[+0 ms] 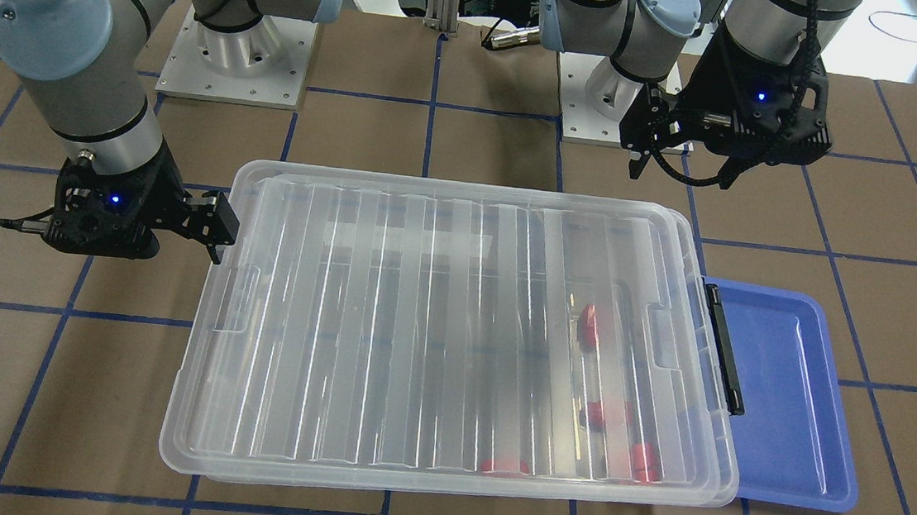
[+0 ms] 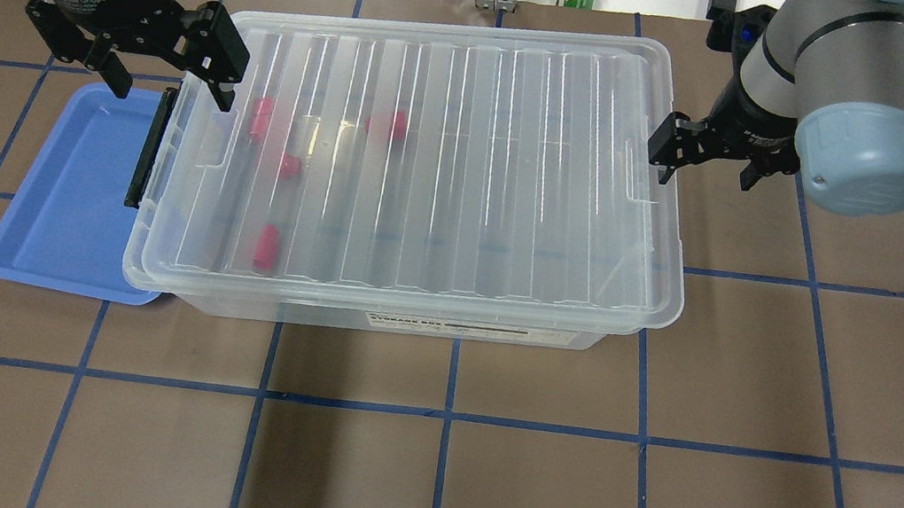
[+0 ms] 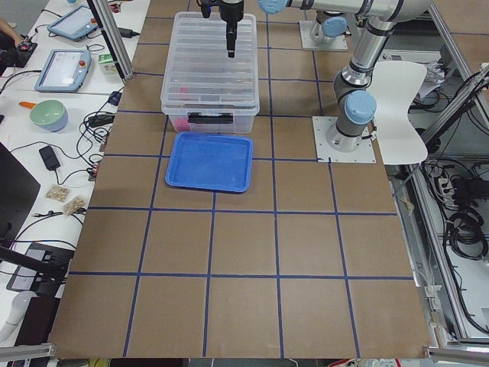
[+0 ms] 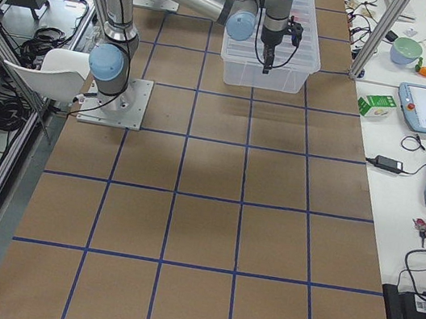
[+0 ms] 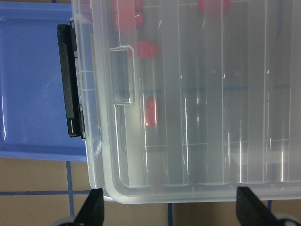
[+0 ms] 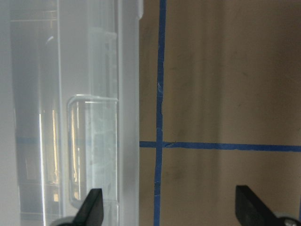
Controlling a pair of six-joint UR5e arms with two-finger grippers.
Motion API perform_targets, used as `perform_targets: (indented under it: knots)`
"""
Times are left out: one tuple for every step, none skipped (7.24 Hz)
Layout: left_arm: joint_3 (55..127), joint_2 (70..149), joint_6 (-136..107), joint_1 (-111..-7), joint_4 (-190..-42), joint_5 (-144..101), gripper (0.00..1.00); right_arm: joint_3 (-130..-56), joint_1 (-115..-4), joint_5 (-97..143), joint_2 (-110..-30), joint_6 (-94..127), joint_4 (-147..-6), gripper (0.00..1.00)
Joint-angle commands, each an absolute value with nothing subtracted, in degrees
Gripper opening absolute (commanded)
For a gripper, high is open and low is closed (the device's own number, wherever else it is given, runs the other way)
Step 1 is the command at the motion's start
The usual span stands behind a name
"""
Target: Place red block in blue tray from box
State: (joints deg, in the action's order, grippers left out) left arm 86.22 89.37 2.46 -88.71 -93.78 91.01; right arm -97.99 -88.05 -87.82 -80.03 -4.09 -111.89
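The lid (image 2: 519, 165) is on the box (image 2: 410, 294), so opening comes first. At least 4 red blocks (image 2: 267, 247) lie inside its left end, near the black latch (image 2: 147, 150); the blue tray (image 2: 68, 188) sits just beyond. The left gripper (image 2: 171, 94) and right gripper (image 2: 704, 177) hover at the short ends, jaws spread and empty. Next move, I judge: unlatch and lift the lid.

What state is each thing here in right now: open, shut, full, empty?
box, lid on, shut.
red blocks, inside the box.
blue tray, empty.
left gripper, jaws open, holding nothing.
right gripper, jaws open, holding nothing.
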Motion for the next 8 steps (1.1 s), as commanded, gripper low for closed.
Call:
perform_targets:
  knots:
    - [86.3, 89.4, 2.5, -88.8, -93.8, 91.1, 1.0, -98.1, -87.9, -87.4, -78.2, -4.9, -113.6, 1.0]
    - [86.2, 89.5, 2.5, -88.8, -93.8, 91.0, 1.0, -98.1, -87.8, -87.5, -78.0, -4.8, -113.6, 1.0]
    - [86.2, 89.5, 2.5, -88.8, -93.8, 91.1, 1.0, -97.9, -87.8, -87.6, -77.9, -4.7, -113.6, 1.0]
    - [86.2, 89.4, 2.5, -88.8, -93.8, 91.1, 1.0, -97.9, -87.8, -87.7, -77.9, -4.6, -113.6, 1.0]
    - [86.2, 89.4, 2.5, -88.8, -93.8, 91.1, 1.0, -97.9, -87.7, -87.6, -77.6, -4.5, -113.6, 1.0]
    - [86.2, 89.4, 2.5, -88.8, -93.8, 91.1, 1.0, -97.8, -87.5, -87.8, -77.1, -4.7, -113.6, 1.0]
    - [86.2, 89.4, 2.5, -88.7, -93.8, 91.1, 1.0, -97.8, -87.5, -88.8, -77.1, -4.7, -113.6, 1.0]
    - [86.2, 89.4, 2.5, -88.7, -93.8, 91.1, 1.0, -97.8, -87.5, -89.2, -77.1, -4.7, -113.6, 1.0]
